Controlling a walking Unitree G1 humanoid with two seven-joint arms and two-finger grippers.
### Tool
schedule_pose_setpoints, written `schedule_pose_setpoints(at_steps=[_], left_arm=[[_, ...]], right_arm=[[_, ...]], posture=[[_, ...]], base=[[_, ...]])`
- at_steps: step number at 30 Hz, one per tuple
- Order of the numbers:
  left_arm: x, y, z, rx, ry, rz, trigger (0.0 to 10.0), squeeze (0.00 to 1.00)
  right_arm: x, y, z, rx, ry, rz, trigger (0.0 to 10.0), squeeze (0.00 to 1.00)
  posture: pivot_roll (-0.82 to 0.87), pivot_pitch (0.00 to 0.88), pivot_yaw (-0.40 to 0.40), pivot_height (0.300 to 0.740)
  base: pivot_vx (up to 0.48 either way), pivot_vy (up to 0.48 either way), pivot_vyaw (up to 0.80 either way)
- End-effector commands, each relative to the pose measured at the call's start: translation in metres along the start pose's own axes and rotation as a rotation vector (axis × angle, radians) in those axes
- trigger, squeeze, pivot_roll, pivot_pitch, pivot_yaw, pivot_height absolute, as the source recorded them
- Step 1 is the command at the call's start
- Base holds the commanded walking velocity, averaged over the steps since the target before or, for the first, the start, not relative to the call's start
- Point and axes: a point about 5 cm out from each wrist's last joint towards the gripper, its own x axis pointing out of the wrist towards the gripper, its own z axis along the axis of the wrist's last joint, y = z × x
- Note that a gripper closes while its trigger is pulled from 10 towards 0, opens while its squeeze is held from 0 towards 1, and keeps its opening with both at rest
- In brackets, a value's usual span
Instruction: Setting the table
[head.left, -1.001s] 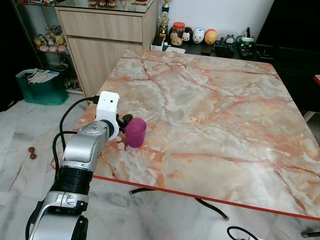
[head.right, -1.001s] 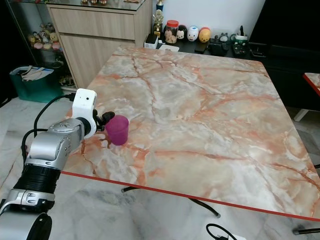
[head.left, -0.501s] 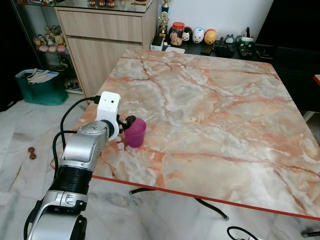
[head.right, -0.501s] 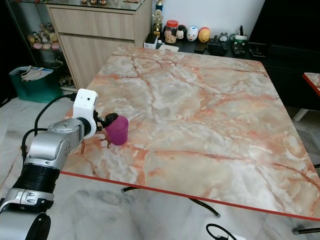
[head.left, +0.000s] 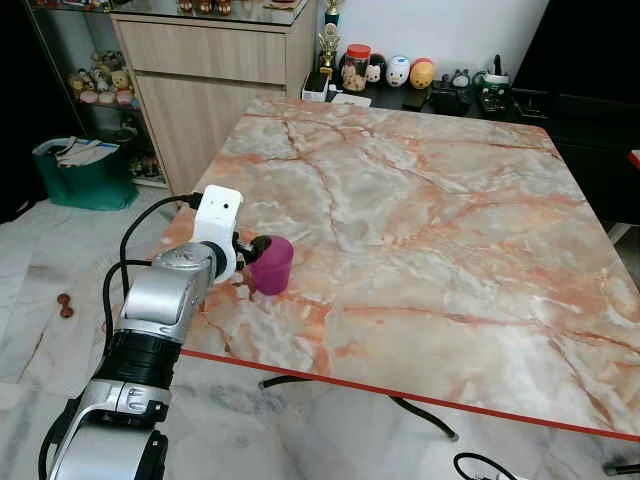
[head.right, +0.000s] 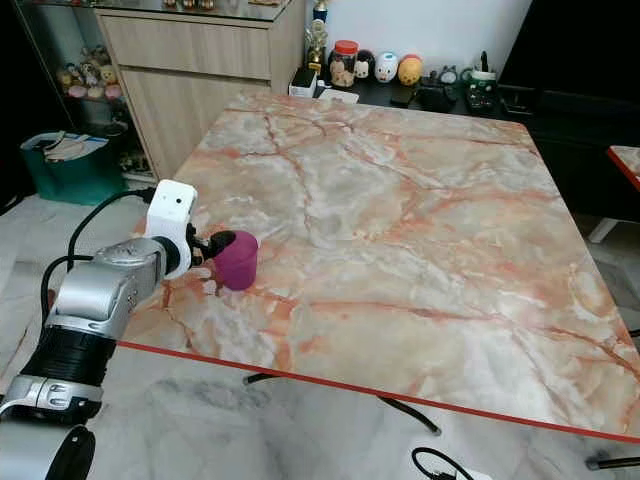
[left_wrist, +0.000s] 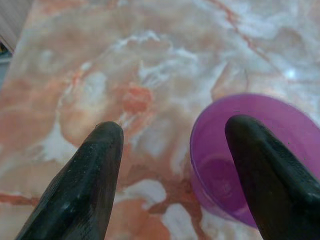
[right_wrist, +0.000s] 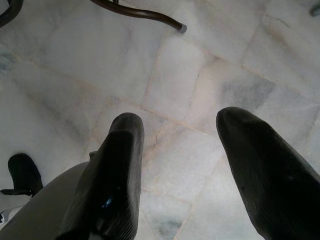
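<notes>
Left wrist view shows your left gripper (left_wrist: 170, 175) spread, one finger over the small purple plastic cup (left_wrist: 250, 155) at lower right: probably light, thin-walled and tippy, so pinch its rim gently.

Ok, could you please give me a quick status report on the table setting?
Left end effector open at purple cup, one finger over its rim. Cup upright on table, near corner. Right end effector open, idle over floor.

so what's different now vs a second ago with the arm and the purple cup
Very little. The left gripper has stayed at the purple cup near the table's front-left corner, fingers open, one finger over the cup's mouth and the other outside its wall. The arm has shifted only slightly. The cup stands upright on the same spot, not lifted. The right gripper hangs open over the floor.
</notes>
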Motion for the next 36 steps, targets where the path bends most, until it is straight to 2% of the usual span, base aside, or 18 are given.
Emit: schedule_pose_setpoints(at_steps=[1,11,12,14,15,21,27,36], left_arm=[[0.0022,-0.0025,-0.0020,0.033,0.017,-0.001,10.0,0.00],[0.0077,-0.0035,-0.0076,0.027,0.035,0.005,10.0,0.00],[0.0088,-0.0021,-0.0078,0.034,0.035,0.011,5.8,0.00],[0.0090,-0.0016,-0.0078,0.035,0.034,0.012,5.8,0.00],[0.0094,-0.0003,-0.0072,0.036,0.033,0.014,0.0,0.00],[0.0097,0.0017,-0.0061,0.036,0.028,0.018,0.0,0.00],[0.0113,-0.0035,-0.0068,0.047,0.027,-0.010,0.0,0.00],[0.0099,-0.0025,0.0012,0.037,-0.011,-0.001,0.0,0.00]], right_arm=[[-0.0004,-0.0018,-0.0019,-0.007,0.012,-0.002,10.0,0.00],[-0.0003,-0.0013,-0.0016,-0.001,0.013,-0.004,10.0,0.00],[-0.0002,-0.0014,-0.0015,-0.003,0.013,-0.003,10.0,0.00],[-0.0002,-0.0015,-0.0015,-0.003,0.014,-0.003,10.0,0.00],[-0.0002,-0.0015,-0.0014,-0.004,0.014,-0.003,10.0,0.00],[-0.0003,-0.0018,-0.0017,-0.003,0.015,-0.003,10.0,0.00],[-0.0002,-0.0017,-0.0019,-0.006,0.020,0.003,10.0,0.00],[-0.0002,-0.0018,-0.0019,-0.003,0.019,0.000,10.0,0.00]], posture=[[0.13,0.000,-0.054,0.740],[0.12,0.000,-0.052,0.740],[0.12,0.000,-0.054,0.740],[0.12,0.000,-0.054,0.740],[0.12,0.000,-0.054,0.740],[0.12,0.000,-0.053,0.740],[0.12,0.000,-0.055,0.740],[0.12,0.000,-0.055,0.740]], base=[[0.000,0.000,0.00],[0.000,0.000,0.00],[0.000,0.000,0.00],[0.000,0.000,0.00],[0.000,0.000,0.00],[0.000,0.000,0.00],[0.000,0.000,0.00],[0.000,0.000,0.00]])
